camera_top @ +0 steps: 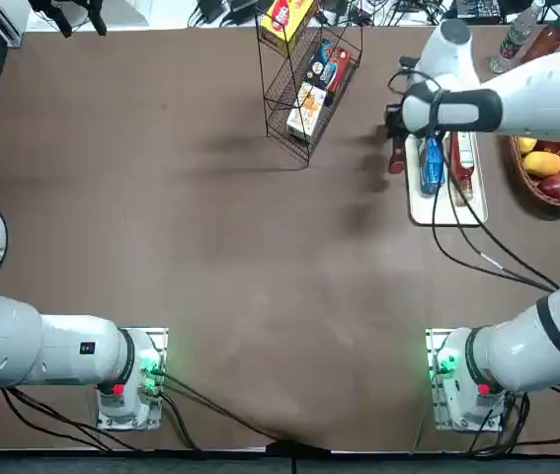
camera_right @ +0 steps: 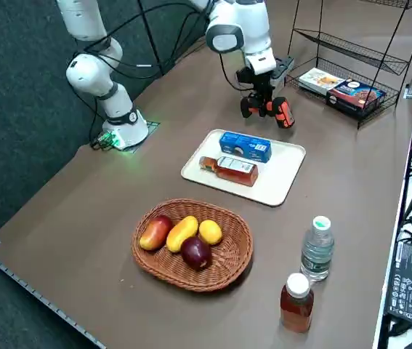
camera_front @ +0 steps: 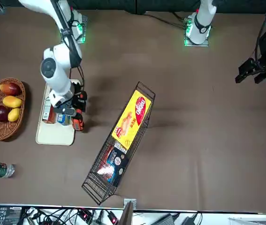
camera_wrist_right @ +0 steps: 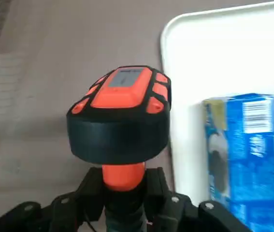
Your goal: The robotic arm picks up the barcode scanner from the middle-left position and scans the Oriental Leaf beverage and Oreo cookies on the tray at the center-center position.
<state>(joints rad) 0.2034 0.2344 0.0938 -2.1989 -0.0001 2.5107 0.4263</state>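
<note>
The scanner [camera_wrist_right: 121,118] was clamped in the right gripper [camera_wrist_right: 124,200], held just beside the tray [camera_wrist_right: 185,63], near the Oreo pack [camera_wrist_right: 245,154].

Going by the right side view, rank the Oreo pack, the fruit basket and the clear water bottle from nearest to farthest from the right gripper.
The right gripper, shut on the barcode scanner, hangs just beyond the tray's far edge.
1. Oreo cookies: on the tray, nearest.
2. Wicker basket: past the tray's near edge.
3. Clear water bottle: by the table's edge, about as far as the basket; too close to call.
</note>
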